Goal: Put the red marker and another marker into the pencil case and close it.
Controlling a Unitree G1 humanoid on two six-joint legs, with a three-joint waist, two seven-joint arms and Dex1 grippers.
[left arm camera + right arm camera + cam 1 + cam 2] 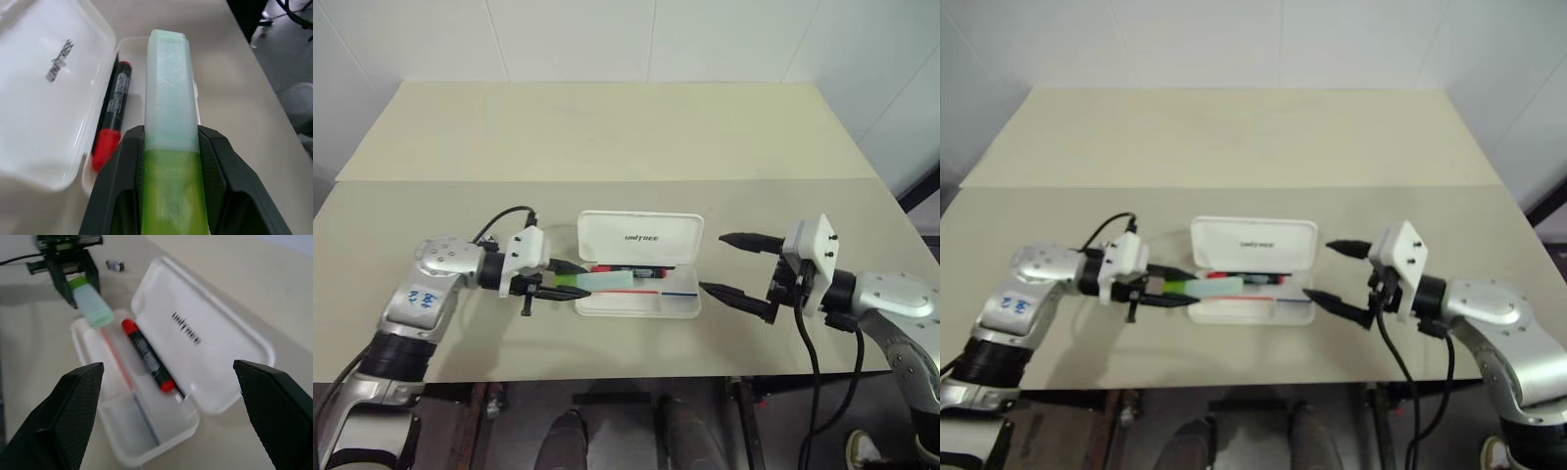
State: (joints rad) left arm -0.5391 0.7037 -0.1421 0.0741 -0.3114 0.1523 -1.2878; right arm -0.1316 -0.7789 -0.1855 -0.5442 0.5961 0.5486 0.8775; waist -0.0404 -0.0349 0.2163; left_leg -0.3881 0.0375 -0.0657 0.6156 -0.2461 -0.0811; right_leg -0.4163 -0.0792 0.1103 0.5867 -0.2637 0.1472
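Left wrist view: the left hand clamps a light green translucent plastic marker mid-barrel over the open white hard-plastic pencil case. The black-barrelled red-capped marker lies inside. The green marker looks light, stiff and slippery; the right hand stands wide apart.

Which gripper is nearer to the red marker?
Left. The left gripper holds the green marker over the case beside the red marker; the right gripper stands open, off the case's end.

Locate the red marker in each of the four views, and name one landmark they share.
Left eye view: red marker lies in the open pencil case, along the hinge side.
Right eye view: in the case's back half.
Left wrist view: beside the green marker, against the lid.
Right wrist view: mid-picture, in the case.
Shared landmark: the lid's dark lettering.
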